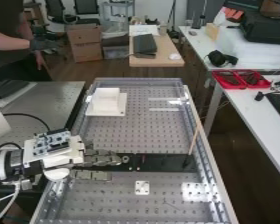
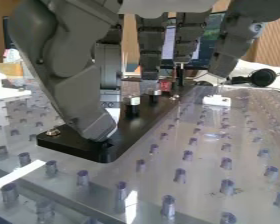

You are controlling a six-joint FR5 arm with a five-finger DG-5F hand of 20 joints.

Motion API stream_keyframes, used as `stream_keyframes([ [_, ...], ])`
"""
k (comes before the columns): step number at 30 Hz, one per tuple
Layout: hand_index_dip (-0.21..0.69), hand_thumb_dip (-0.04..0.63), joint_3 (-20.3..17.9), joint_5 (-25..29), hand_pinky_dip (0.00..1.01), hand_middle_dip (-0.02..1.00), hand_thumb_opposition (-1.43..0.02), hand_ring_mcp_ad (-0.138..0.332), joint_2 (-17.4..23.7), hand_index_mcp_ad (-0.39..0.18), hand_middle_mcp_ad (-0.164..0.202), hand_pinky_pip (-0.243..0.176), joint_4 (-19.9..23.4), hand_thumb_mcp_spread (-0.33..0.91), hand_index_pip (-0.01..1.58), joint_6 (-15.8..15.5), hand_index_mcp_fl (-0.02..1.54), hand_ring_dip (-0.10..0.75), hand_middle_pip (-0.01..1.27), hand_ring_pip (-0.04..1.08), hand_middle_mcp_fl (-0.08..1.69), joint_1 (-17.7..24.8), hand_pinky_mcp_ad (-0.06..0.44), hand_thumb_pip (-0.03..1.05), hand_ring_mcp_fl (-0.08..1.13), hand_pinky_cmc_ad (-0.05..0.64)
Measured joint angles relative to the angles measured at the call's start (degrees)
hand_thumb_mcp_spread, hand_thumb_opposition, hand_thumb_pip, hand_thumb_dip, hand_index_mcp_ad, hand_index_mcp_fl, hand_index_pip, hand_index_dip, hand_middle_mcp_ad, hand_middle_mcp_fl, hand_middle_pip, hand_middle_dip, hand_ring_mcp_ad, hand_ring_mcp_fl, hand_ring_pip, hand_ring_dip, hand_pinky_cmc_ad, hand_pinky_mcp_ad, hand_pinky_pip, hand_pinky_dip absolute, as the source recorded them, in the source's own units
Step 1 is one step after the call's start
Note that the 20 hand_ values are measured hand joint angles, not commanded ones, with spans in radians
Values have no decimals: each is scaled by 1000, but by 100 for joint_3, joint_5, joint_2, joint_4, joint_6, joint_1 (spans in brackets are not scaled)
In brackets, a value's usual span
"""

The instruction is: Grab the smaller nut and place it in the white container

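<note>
One small silver metal nut [image 2: 155,92], mid wrist view, looks light but slippery; I'd pinch its sides. Dark grey fingers [image 2: 150,49] hang spread.

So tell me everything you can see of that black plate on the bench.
The black plate is long, narrow and flat, with a rounded corner, and looks like metal or hard plastic. It lies across the dotted bench top. A brass-coloured screw sits near one corner, and short dark posts with silvery tops stand on it. The hand's thumb is close; contact isn't clear.
</note>
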Motion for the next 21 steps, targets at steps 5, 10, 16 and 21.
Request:
stream_keyframes([
  [5,42,269,-22,-12,192,220,-901,133,41,-182,68,-10,67,442,1419,53,202,73,131,93,164,-5,295,716,3,367],
  [10,37,269,-21,-10,194,220,-901,133,69,-185,68,-10,62,442,1426,75,202,73,131,93,164,-6,295,716,3,365],
  [16,33,269,-41,0,194,220,-899,133,94,-185,72,-10,59,442,1428,94,204,75,131,93,166,-6,297,716,3,365],
  [21,31,267,-66,4,194,218,-899,133,88,-185,72,-10,84,442,1424,117,206,73,131,93,166,-6,293,716,3,365],
])
